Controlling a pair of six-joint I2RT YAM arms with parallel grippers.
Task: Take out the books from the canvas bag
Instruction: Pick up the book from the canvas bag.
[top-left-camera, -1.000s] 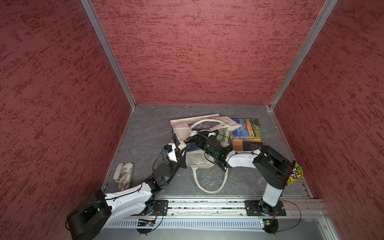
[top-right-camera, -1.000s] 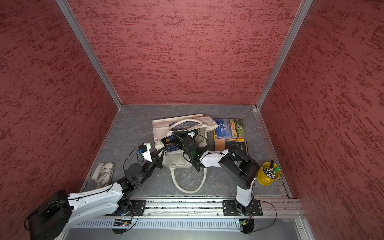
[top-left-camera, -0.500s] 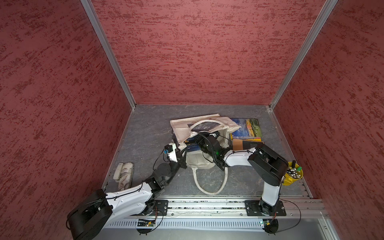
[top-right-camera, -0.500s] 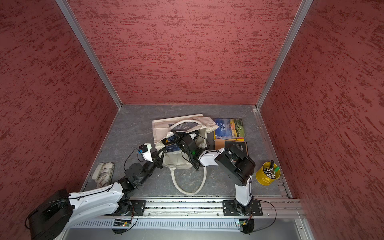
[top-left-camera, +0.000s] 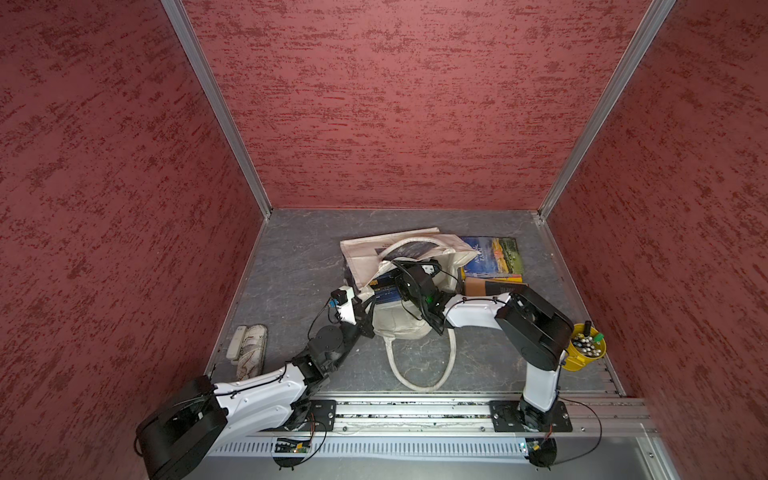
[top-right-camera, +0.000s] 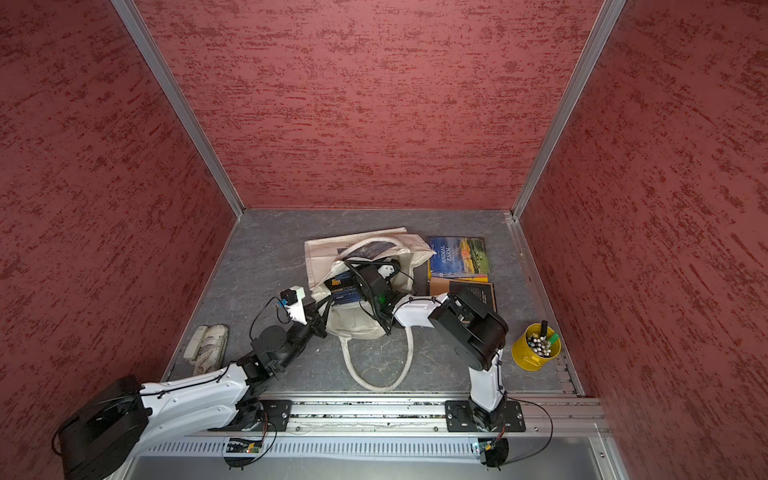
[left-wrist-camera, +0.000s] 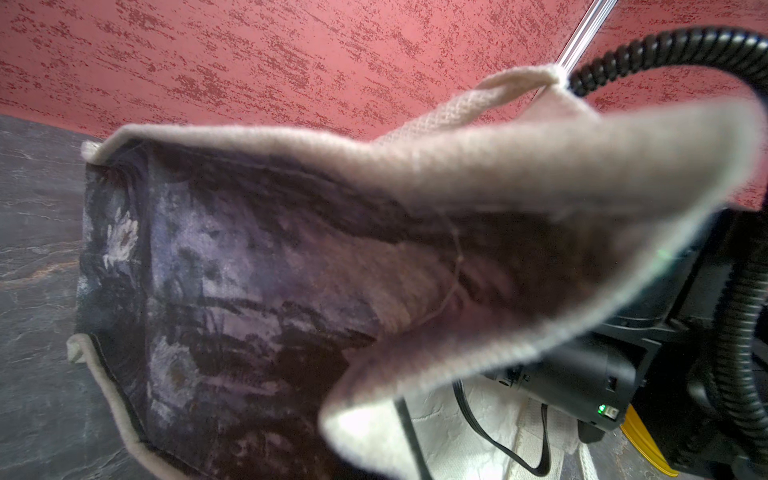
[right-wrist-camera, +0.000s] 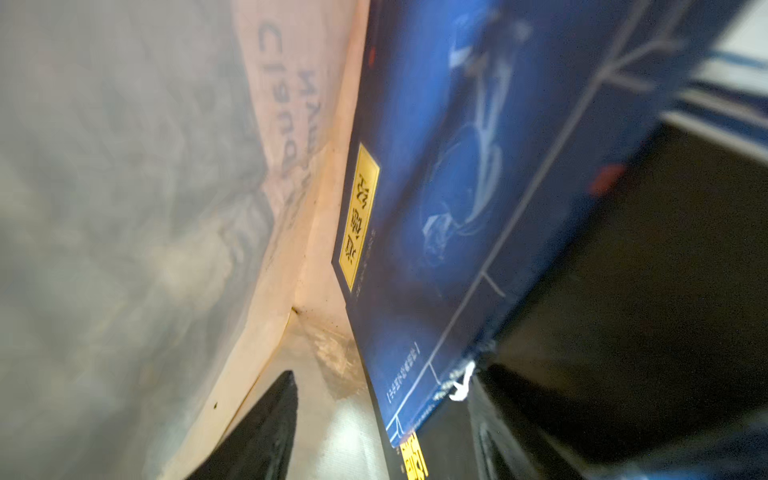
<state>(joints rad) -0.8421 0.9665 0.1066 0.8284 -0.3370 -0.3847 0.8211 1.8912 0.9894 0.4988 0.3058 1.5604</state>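
Right wrist view: the main risk is seen at the grasp. The navy book (right-wrist-camera: 457, 187) is straddled only at its lower corner, so a corner-only clamp could let it pivot or slip on the pull. Bag lining could be pinched with the cover, and the book beneath (right-wrist-camera: 411, 457) could be dragged along. If the rim is let go, the mouth is likely to collapse onto the arm.

Right gripper (right-wrist-camera: 382, 386): inside the canvas bag (top-left-camera: 399, 324), jaws parted around that corner. A clear gap is left between one finger (right-wrist-camera: 266, 424) and the cover, so nothing is clamped.

Left gripper (top-left-camera: 368, 307): clenched on the bag rim, mouth held up.

Landscape-cover book (top-left-camera: 494, 255) and brown-black book (top-left-camera: 482, 284) are laid on the table (top-left-camera: 299, 266) just beside the bag. Navy ones are left inside.
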